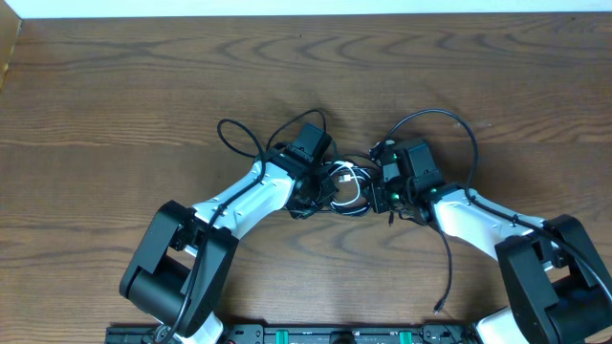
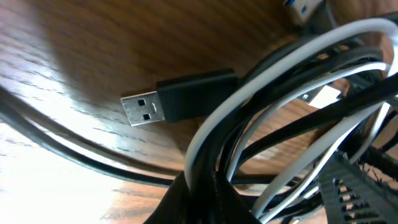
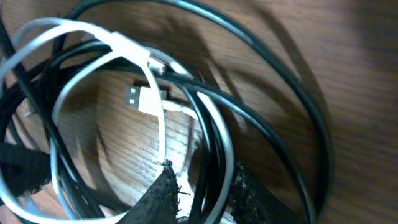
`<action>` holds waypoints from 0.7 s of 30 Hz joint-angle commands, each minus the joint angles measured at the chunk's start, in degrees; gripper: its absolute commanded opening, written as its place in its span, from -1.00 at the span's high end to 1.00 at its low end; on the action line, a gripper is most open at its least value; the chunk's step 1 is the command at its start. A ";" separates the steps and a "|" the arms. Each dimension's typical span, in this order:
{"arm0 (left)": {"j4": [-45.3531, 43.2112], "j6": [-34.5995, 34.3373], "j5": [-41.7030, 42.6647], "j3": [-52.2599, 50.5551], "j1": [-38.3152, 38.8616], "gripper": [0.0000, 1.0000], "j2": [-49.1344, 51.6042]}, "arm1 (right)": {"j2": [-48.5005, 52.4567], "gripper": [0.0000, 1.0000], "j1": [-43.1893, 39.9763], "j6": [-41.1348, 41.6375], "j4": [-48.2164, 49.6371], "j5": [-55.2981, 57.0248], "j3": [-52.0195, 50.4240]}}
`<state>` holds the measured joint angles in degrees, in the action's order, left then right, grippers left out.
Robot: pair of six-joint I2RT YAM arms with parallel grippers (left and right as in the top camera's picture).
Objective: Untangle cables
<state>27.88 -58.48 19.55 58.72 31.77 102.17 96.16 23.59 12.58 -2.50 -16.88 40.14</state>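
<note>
Cables (image 1: pixel 346 186) are bunched at mid-table between the two grippers.

The tangle of black cords and one white cord is laid on the wooden table (image 1: pixel 143 86), well apart from every edge, with bare wood seen on the far, left and right sides. One black loop is spread to the far left of the left gripper (image 1: pixel 320 194), and another is trailed toward the near right. The left gripper's jaws are pressed together on the cables, with a black USB plug (image 2: pixel 168 106) lying just beside the bundle. Black and white strands are passed between the fingers (image 3: pixel 158 199) of the right gripper (image 1: pixel 384 196), near a white plug (image 3: pixel 140 98); whether they are pinched cannot be told.
</note>
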 commanded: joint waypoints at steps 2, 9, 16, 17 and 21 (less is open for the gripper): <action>-0.39 0.39 2.43 0.37 0.09 0.82 -0.59 | 4.76 0.88 -0.26 0.83 -3.41 7.93 0.35; -0.37 0.35 -4.63 0.37 0.09 0.81 -0.59 | 0.85 0.98 -2.64 1.51 -3.17 0.13 1.53; -3.45 -0.02 -8.87 0.37 0.09 -0.56 -0.59 | -23.85 0.99 -12.41 -2.60 -5.46 -36.30 1.62; -3.65 0.39 -8.87 0.37 0.09 -0.64 -0.59 | -25.86 0.98 -12.98 -2.56 -6.86 -36.68 1.62; -3.32 13.16 -8.72 0.37 0.02 -0.85 -0.61 | -26.93 0.98 -13.00 -2.40 -11.91 -34.45 1.62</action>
<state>24.01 -55.27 12.16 58.74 31.99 102.10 68.71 10.76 10.94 -12.36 -49.06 41.63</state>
